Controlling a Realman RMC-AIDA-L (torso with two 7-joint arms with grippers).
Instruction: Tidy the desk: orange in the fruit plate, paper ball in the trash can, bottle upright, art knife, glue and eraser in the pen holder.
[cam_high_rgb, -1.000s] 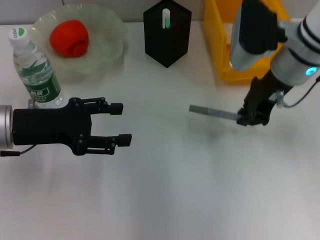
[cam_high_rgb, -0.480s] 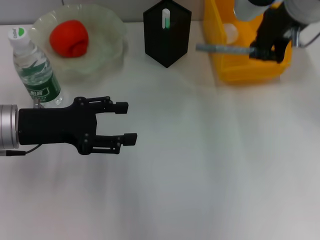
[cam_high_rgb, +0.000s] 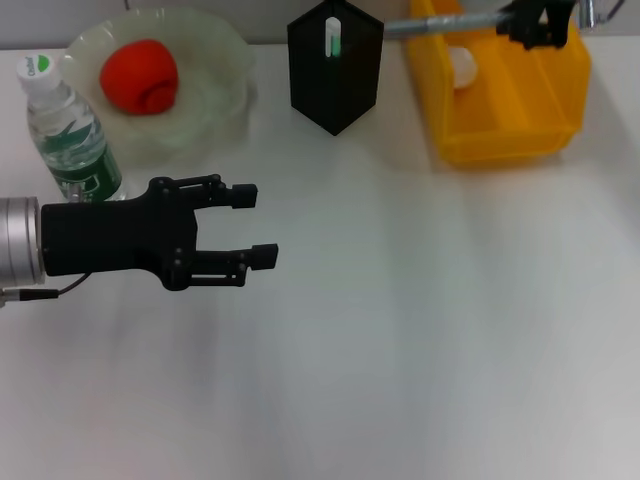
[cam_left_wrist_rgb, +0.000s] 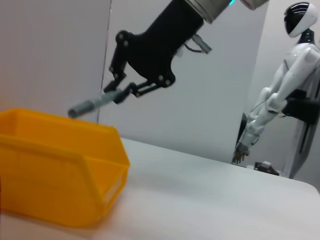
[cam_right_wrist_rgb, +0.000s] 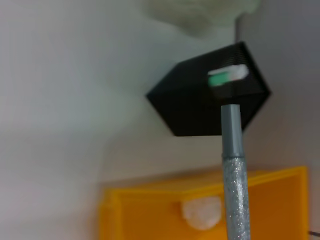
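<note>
The right gripper (cam_high_rgb: 535, 22), clamped on the grey art knife (cam_high_rgb: 440, 24), has risen from the desk to above the trash can (cam_high_rgb: 520, 135), nearing the pen holder (cam_high_rgb: 335, 85) (drop imminent, probably); the left gripper (cam_high_rgb: 250, 225) idles spread.

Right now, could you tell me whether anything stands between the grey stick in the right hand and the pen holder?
Nothing visible does. The right hand holds the grey stick above the trash can, its tip pointing toward the pen holder, with open air between.

Robotics lab: white humanoid robot (cam_left_wrist_rgb: 292, 75) beside white table (cam_high_rgb: 420, 320).
</note>
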